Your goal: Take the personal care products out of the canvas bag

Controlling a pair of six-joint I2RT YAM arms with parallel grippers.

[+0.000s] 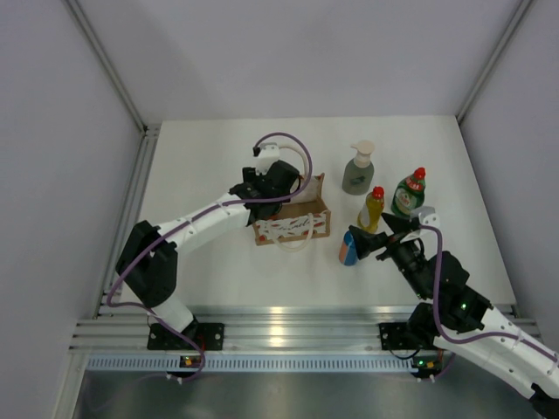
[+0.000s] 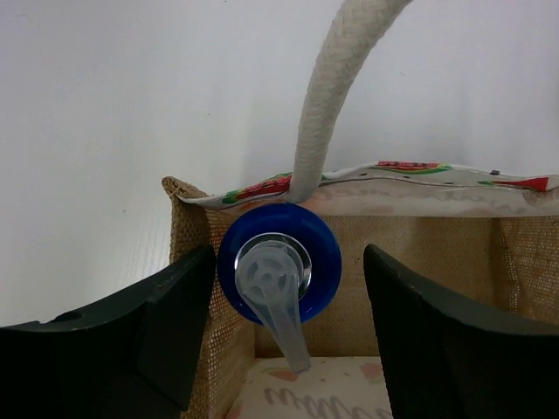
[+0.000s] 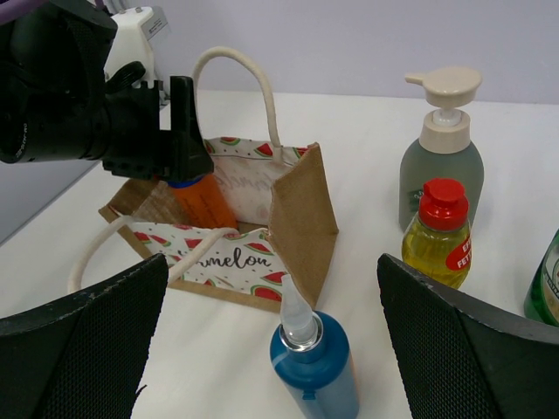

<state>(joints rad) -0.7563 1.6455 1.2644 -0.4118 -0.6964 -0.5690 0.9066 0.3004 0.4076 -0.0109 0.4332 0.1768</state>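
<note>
Last removal in hand: the left end effector [image 2: 288,255] hangs parted astride the orange blue-capped bottle [image 3: 206,202] inside the canvas bag [image 3: 302,209], apparently not gripping. Next: clench on the cap, lift. The right end effector [image 1: 372,232] stands released.

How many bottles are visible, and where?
5: orange blue-capped bottle inside the tan canvas bag; blue bottle, slim yellow bottle, round green bottle and grey-green pump bottle stand right of it. Others may hide inside.
</note>
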